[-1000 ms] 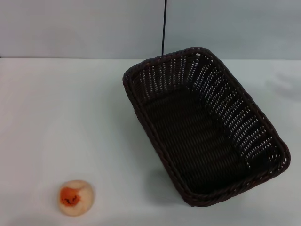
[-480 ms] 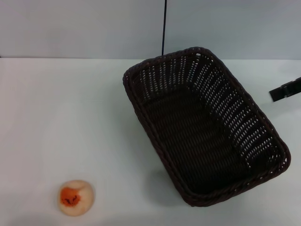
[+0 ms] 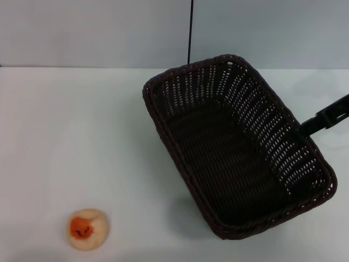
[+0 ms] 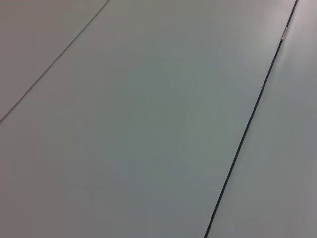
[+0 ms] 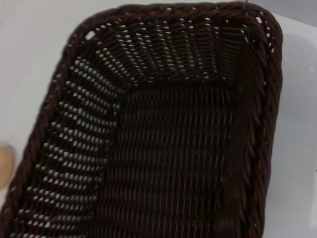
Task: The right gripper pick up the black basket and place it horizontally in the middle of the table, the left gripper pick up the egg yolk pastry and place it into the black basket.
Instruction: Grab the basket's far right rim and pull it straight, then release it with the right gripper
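The black basket (image 3: pixel 234 147) sits on the white table (image 3: pixel 82 136), right of the middle, turned at a slant, open side up and empty. It fills the right wrist view (image 5: pixel 163 148). My right gripper (image 3: pixel 308 128) shows only as a dark narrow bar coming in from the right edge, its tip at the basket's right rim. The egg yolk pastry (image 3: pixel 87 229) lies at the front left of the table, far from the basket; a pale sliver of it shows in the right wrist view (image 5: pixel 4 166). My left gripper is out of view.
A thin black line (image 3: pixel 190 33) runs up the grey wall behind the basket. The table's far edge meets that wall. The left wrist view shows only a plain grey surface with thin lines.
The right gripper's dark bar came into view from the right edge and moved left and down to the basket's right rim. Basket and pastry have not moved.
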